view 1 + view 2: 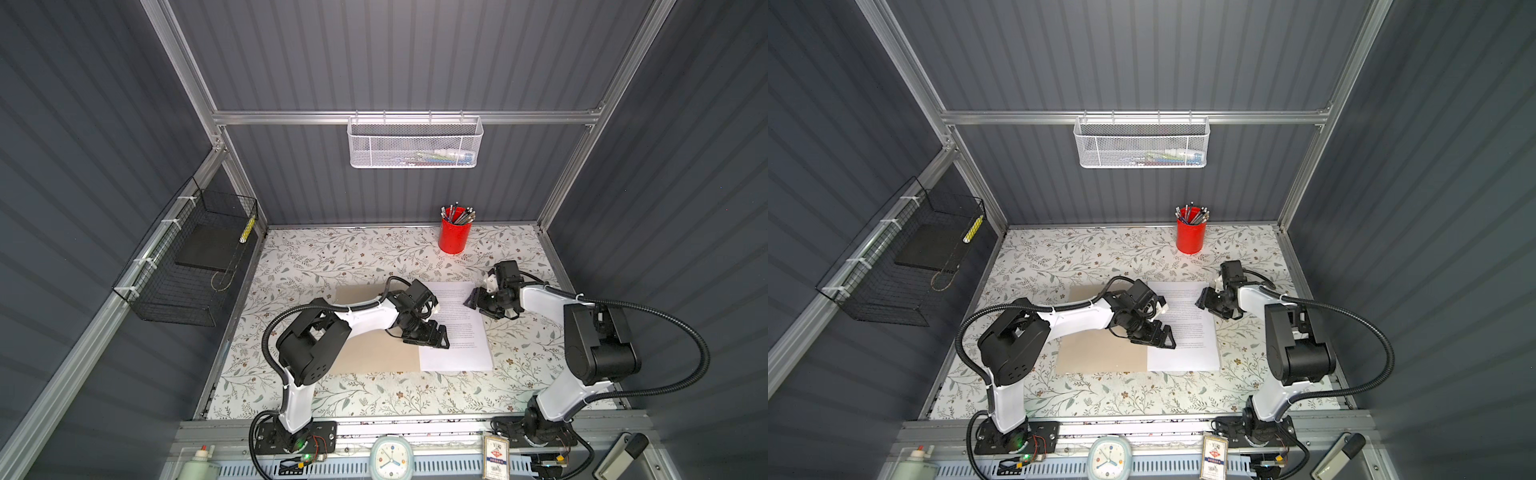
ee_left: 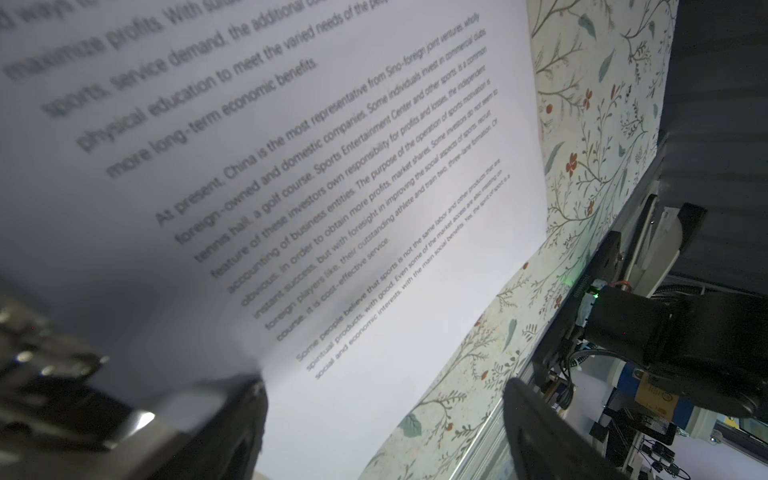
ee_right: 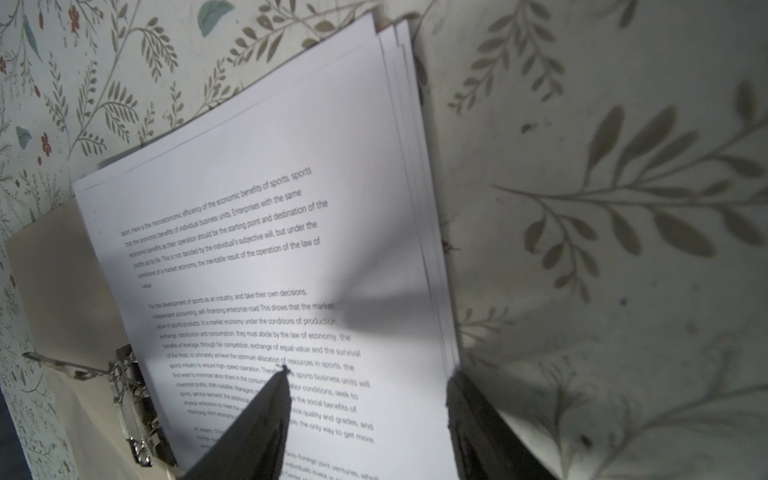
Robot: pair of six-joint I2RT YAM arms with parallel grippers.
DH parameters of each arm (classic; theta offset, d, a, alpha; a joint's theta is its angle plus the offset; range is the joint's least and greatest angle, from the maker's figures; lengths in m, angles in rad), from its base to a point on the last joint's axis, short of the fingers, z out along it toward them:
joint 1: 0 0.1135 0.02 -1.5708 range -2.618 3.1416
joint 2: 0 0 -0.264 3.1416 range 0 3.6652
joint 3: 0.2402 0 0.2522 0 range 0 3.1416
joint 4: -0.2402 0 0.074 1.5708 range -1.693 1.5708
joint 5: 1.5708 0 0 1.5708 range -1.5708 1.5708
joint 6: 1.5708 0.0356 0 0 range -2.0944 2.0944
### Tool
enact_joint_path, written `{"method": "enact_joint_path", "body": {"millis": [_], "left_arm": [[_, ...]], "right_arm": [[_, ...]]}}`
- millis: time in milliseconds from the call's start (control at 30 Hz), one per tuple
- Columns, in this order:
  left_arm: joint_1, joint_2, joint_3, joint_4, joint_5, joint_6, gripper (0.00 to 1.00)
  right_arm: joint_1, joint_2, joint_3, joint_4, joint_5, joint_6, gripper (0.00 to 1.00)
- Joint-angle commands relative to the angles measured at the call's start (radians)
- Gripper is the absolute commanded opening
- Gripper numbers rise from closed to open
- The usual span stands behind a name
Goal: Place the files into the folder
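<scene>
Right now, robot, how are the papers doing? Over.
Both open: left gripper and right gripper over the files. Files stacked on right half of open folder, beside its clip. Far back, red pen cup, clear.

The files (image 1: 465, 332) were smooth white paper, not shiny. The folder (image 1: 374, 357) was plain tan card, dull and a bit rough to look at. Its clip (image 3: 133, 399) was shiny silver metal. The table cover (image 1: 353, 249) was a flat, dull printed sheet with small dark smudges. The red cup (image 1: 454, 239) looked smooth and a little shiny. The white basket (image 1: 415, 145) was metal mesh, and the black basket (image 1: 183, 307) was thin wire. The frame bars (image 1: 395, 117) were pale metal.
</scene>
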Motion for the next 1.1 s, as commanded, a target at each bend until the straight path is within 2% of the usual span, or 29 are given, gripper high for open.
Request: {"method": "enact_joint_path", "body": {"millis": [0,133,167,233,667,1067], "left_arm": [[-0.004,0.028,-0.022,-0.029,-0.022,-0.005,0.89],[-0.004,0.034,-0.035,-0.035,-0.036,-0.003,0.89],[-0.004,0.035,-0.037,-0.035,-0.037,-0.004,0.89],[-0.004,0.039,-0.039,-0.034,-0.041,-0.001,0.89],[-0.003,0.052,-0.041,-0.037,-0.046,0.001,0.89],[-0.004,0.053,-0.035,-0.034,-0.043,0.001,0.89]], "right_arm": [[0.003,0.021,0.036,-0.034,-0.010,0.008,0.62],[0.004,0.037,0.045,-0.042,-0.011,0.012,0.64],[0.004,0.040,0.045,-0.041,-0.052,0.014,0.64],[0.004,0.039,0.042,-0.040,-0.056,0.017,0.64],[0.004,0.032,0.053,-0.063,0.038,0.017,0.66],[0.013,0.052,0.072,-0.070,0.016,0.011,0.66]]}}
